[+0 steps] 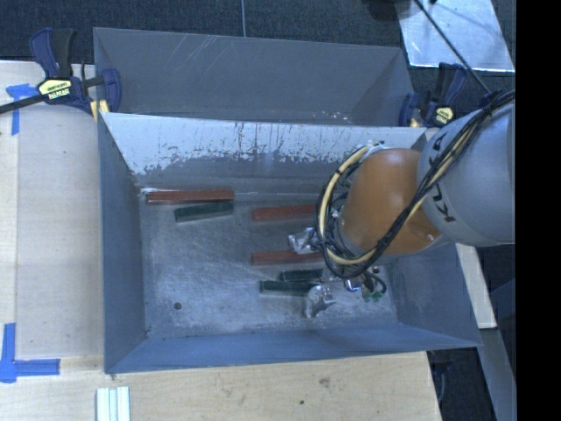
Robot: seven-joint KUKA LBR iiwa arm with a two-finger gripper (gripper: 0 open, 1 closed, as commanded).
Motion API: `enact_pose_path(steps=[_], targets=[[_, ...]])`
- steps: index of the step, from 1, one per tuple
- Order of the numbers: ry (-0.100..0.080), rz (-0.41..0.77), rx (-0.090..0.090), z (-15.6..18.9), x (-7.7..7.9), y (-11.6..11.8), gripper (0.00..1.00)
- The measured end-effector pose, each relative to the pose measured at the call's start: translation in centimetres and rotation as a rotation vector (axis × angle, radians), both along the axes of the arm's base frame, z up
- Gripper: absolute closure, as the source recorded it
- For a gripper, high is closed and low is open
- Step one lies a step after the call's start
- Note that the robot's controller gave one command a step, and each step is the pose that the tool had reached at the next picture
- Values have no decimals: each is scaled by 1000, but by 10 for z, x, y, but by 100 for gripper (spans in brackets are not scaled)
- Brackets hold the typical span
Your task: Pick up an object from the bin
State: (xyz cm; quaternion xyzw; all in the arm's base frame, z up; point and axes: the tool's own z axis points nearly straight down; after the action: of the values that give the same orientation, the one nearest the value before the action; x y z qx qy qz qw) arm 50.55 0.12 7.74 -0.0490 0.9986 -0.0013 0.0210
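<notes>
orange wrist cover tops the gripper, open astride a dark green stick beside a red-brown stick.

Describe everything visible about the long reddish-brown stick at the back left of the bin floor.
The reddish-brown stick is long, thin and straight, perhaps plastic. It lies flat on the bin floor at the foot of the far wall, running left to right. A shorter dark green stick lies parallel just in front; whether they touch cannot be told. The end effector is well to its right, apart.
</notes>
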Motion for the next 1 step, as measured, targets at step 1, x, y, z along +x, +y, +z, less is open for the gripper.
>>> enact_pose_path(steps=[1], targets=[[21, 8, 0, 10, -1, -2, 100]])
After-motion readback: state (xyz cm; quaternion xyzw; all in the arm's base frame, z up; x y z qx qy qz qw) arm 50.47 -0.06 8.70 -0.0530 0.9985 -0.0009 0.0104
